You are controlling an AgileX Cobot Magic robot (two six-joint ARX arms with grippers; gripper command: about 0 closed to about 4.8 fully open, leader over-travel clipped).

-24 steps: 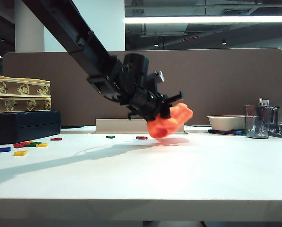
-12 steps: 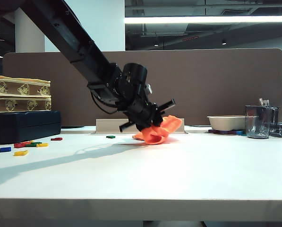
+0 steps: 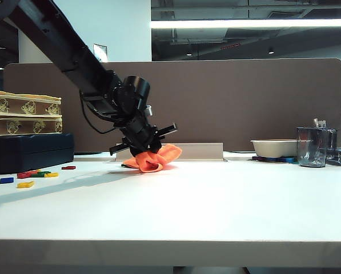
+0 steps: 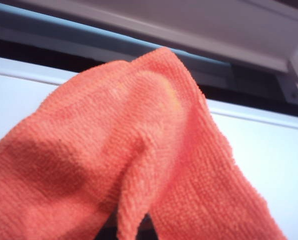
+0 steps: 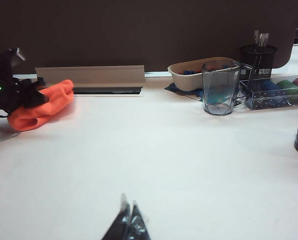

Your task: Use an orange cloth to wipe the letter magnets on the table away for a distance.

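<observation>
The orange cloth (image 3: 157,159) is bunched and rests on the white table (image 3: 227,205) near its far edge, left of centre. My left gripper (image 3: 145,153) points down and is shut on the cloth's top. The cloth (image 4: 139,150) fills the left wrist view, with a fold pinched between the dark fingertips of the left gripper (image 4: 130,232). Letter magnets (image 3: 34,174) in red, green, yellow and blue lie at the table's left, apart from the cloth. My right gripper (image 5: 129,221) hovers shut over bare table (image 5: 163,150), empty, far from the cloth (image 5: 41,107).
A dark blue case (image 3: 27,151) with stacked boxes (image 3: 23,117) stands at the left behind the magnets. At the right are a bowl (image 3: 273,148), a clear jug (image 3: 312,146) and a clear box (image 5: 276,92). A brown partition (image 3: 244,103) closes the back.
My left gripper has carried the cloth leftward and down; the cloth went from hanging above the table to resting on it, over the spot where a green and a red magnet lay.
</observation>
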